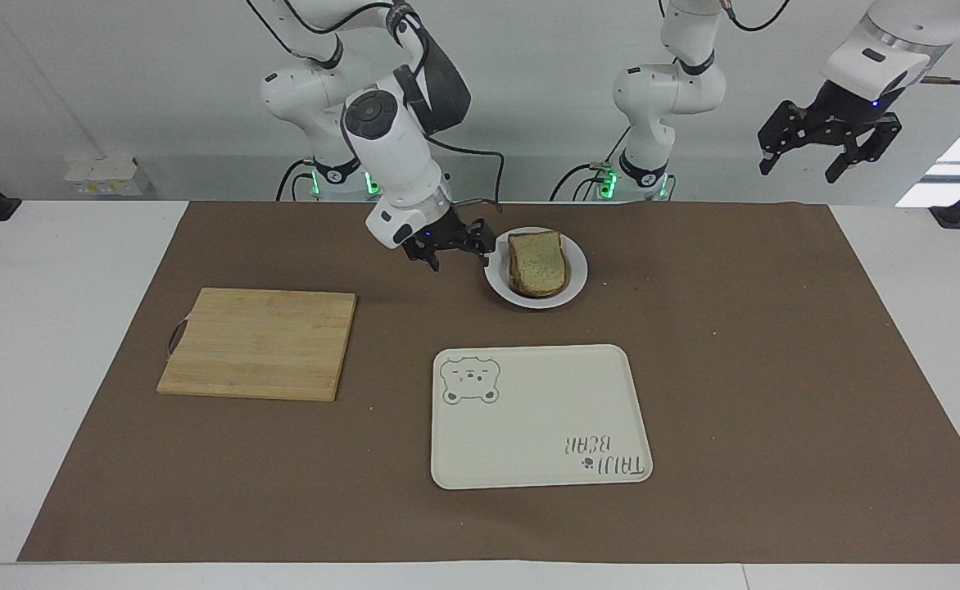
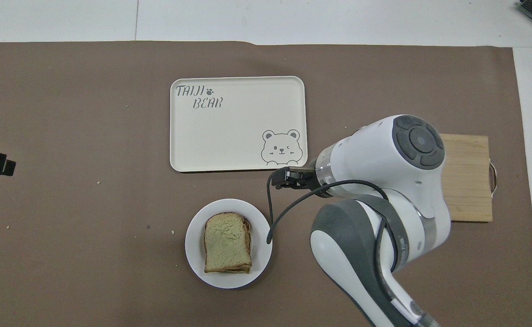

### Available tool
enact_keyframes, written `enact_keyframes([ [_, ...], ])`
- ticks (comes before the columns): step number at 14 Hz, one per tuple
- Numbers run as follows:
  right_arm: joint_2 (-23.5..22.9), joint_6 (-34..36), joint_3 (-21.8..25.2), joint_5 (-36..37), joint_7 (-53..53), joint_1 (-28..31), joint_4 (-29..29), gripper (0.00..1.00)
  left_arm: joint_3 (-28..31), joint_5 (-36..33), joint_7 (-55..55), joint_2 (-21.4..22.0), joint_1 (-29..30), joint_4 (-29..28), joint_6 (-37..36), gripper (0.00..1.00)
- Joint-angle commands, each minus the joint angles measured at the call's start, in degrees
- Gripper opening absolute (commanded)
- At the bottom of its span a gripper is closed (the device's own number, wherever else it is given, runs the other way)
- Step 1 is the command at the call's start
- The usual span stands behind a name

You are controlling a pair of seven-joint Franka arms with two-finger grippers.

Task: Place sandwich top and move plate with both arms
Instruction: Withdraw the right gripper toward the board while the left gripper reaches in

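Two pincers, both with fingers apart and holding nothing: my right pincer (image 1: 457, 247) hangs just beside the plate (image 1: 577, 274), my left pincer (image 1: 826, 146) waits high off the table's left-arm end. The sandwich top (image 1: 538, 261) sits on the stack, near the robots' edge. I'd worry an uneven two-arm lift tips the plate and slides the bread off.

Two high, opposed views, shared table (image 1: 898, 270)
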State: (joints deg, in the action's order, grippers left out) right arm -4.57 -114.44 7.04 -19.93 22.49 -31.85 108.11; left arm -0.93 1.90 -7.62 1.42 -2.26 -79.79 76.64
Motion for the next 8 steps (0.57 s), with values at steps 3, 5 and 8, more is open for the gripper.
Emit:
enact_keyframes([
  [3, 4.7, 8.8, -0.4, 2.9, -9.3, 7.1, 0.1, 1.0, 0.5, 0.0, 0.8, 1.6, -0.6, -1.6, -0.3, 1.0],
  [5, 6.7, 12.5, -0.4, 3.0, -12.8, 10.9, 0.1, 1.0, 0.5, 0.0, 0.5, 1.7, -0.7, -1.7, -0.3, 1.0],
  [8, 8.8, 16.0, -0.4, 5.8, -16.0, 15.6, 0.1, 1.0, 0.4, 0.2, 0.1, 1.9, -0.8, -1.9, -1.2, 1.0],
])
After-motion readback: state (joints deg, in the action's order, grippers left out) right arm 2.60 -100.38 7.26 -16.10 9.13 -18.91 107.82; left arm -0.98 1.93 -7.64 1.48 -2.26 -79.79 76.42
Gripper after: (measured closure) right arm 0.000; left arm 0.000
